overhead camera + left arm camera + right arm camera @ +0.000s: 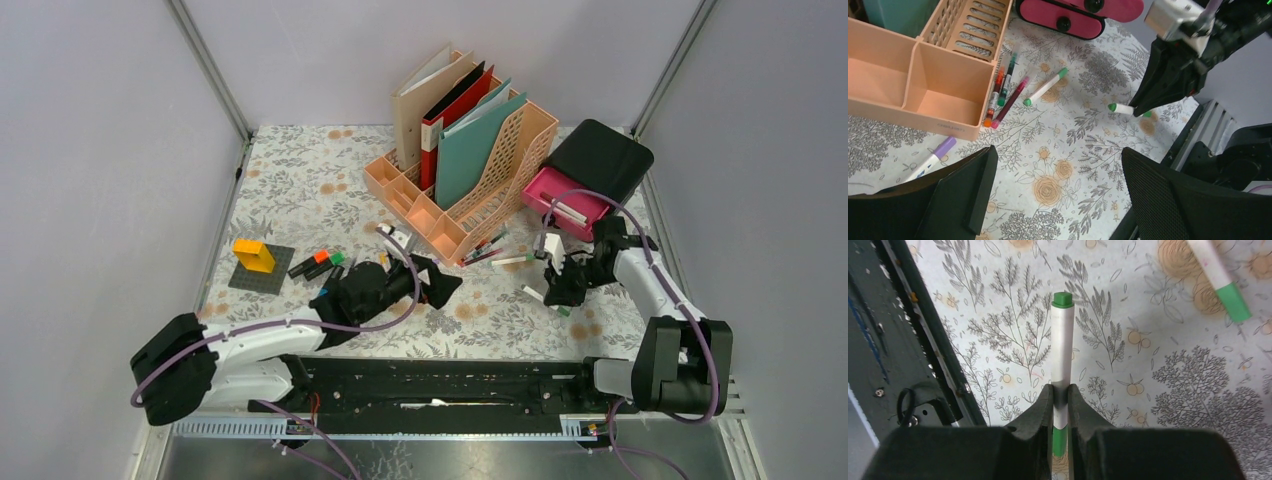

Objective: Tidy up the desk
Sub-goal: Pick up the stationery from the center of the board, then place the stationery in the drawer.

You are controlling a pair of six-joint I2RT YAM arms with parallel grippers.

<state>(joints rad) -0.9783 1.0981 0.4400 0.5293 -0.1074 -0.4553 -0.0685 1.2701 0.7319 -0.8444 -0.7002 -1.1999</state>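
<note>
Green-capped marker (pixel 1062 355) sits clamped in my right pincer (pixel 1061 395); left pincer (pixel 1058 154) gapes wide, empty. Next, I reckon: lift it, carry to the peach rack (pixel 913 117).

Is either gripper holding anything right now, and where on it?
The right gripper pinches a white green-tipped marker near one green end; the left gripper is open and empty.

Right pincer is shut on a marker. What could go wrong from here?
1. The right pincer pinches the green-ended marker near one end, so it may swing or slip when lifted.
2. The open left pincer hangs near the rack, so the arms could collide on the way there.
3. Loose pens beside the rack could get knocked.
</note>
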